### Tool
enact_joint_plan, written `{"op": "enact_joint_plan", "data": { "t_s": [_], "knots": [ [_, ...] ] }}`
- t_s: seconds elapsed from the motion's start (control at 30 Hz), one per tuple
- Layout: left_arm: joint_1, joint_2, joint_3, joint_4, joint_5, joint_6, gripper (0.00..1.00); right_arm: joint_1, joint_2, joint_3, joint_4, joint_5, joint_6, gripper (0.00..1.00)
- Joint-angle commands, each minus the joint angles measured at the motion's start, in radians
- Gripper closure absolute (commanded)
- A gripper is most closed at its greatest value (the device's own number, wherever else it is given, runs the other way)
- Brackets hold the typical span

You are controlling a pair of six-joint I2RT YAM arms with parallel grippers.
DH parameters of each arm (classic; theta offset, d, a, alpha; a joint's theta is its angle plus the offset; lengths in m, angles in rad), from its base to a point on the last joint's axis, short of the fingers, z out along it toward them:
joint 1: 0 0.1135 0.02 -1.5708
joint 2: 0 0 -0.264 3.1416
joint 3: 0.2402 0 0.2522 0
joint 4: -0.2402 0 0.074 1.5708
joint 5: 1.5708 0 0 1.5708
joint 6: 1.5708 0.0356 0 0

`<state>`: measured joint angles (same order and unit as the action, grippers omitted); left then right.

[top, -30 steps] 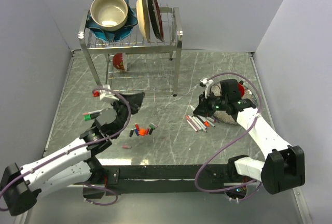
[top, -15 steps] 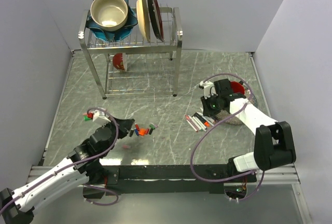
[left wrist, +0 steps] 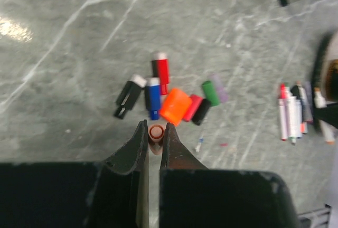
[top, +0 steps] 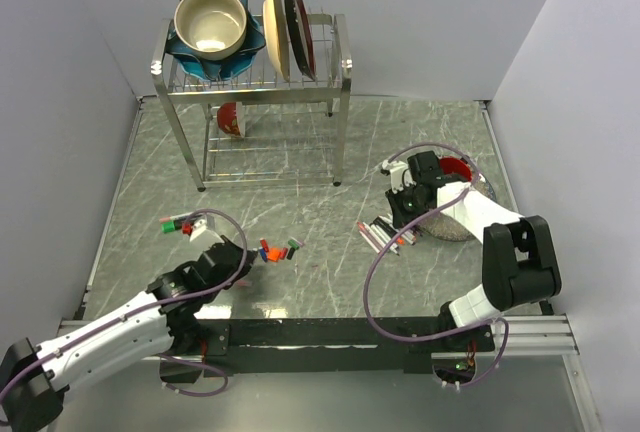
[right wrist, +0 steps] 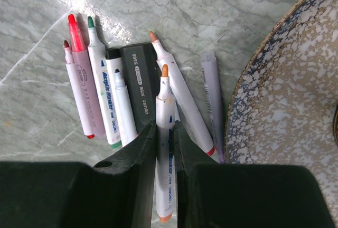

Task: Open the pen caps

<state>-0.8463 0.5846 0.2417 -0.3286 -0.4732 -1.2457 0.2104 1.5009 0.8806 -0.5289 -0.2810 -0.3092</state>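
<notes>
Left tool (left wrist: 155, 129) is closed narrow on a salmon cap (left wrist: 156, 132), the cap's hollow end facing the wrist camera between the two dark fingers. Just beyond it, the loose caps (left wrist: 175, 105) lie in a tight cluster on the tabletop (left wrist: 63, 38): black, blue, red, orange, pink-red, black, green and lilac, several touching. Right tool (right wrist: 165, 130) grips an orange-tipped pen (right wrist: 165, 96) by its white barrel, nib pointing away from the wrist. The other pens (right wrist: 100, 91) lie uncapped side by side to its left and right, beside a speckled dish (right wrist: 280, 112). From above, the left arm (top: 110, 332) stretches low from the near left corner, with its wrist just left of the caps. The right arm (top: 500, 242) folds sharply at the elbow and reaches back left over the pens. A dish rack (top: 250, 72) stands at the far side.
</notes>
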Motion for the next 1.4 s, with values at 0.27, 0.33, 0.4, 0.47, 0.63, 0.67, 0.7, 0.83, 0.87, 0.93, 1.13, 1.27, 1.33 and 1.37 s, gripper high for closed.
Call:
{"op": "enact_joint_plan", "data": {
  "t_s": [0.27,0.33,0.4,0.47,0.63,0.67,0.7,0.83,0.87,0.93,1.13,1.27,1.33,1.37],
  "knots": [
    [0.004,0.024,0.038,-0.026,-0.012,-0.041,0.99,-0.008,0.021,0.055,-0.032,-0.014,-0.022,0.75],
    [0.004,0.029,0.038,-0.026,-0.010,-0.041,0.99,-0.006,0.021,0.055,-0.031,-0.017,-0.022,0.72],
    [0.004,0.030,0.036,-0.023,-0.008,-0.041,0.99,-0.006,0.018,0.055,-0.034,-0.020,-0.024,0.71],
    [0.004,0.038,0.034,-0.021,-0.008,-0.043,0.99,-0.006,0.013,0.057,-0.036,-0.020,-0.024,0.70],
    [0.004,0.047,0.034,-0.024,-0.012,-0.047,0.99,-0.006,0.007,0.058,-0.039,-0.023,-0.025,0.69],
    [0.004,0.049,0.034,-0.021,-0.015,-0.047,0.99,-0.006,0.005,0.058,-0.039,-0.023,-0.027,0.69],
    [0.006,0.052,0.034,-0.018,-0.016,-0.047,0.99,-0.006,0.004,0.060,-0.040,-0.024,-0.027,0.69],
    [0.012,0.102,0.036,0.005,-0.021,-0.038,0.99,-0.008,-0.017,0.066,-0.055,-0.044,-0.047,0.67],
    [0.016,0.115,0.034,0.013,-0.021,-0.035,0.99,-0.008,-0.028,0.067,-0.059,-0.058,-0.051,0.66],
    [0.030,0.154,0.039,0.036,-0.010,-0.028,0.99,-0.008,-0.039,0.069,-0.071,-0.073,-0.065,0.65],
    [0.062,0.219,0.057,0.054,-0.016,-0.006,0.98,-0.008,-0.080,0.078,-0.091,-0.119,-0.087,0.64],
    [0.096,0.248,0.056,0.083,-0.007,0.009,0.96,-0.008,-0.100,0.080,-0.095,-0.141,-0.091,0.64],
    [0.110,0.276,0.056,0.097,0.002,0.023,0.96,-0.008,-0.108,0.081,-0.098,-0.152,-0.093,0.64],
    [0.122,0.284,0.056,0.108,0.008,0.031,0.97,-0.008,-0.111,0.081,-0.098,-0.153,-0.094,0.64]
  ]
}}
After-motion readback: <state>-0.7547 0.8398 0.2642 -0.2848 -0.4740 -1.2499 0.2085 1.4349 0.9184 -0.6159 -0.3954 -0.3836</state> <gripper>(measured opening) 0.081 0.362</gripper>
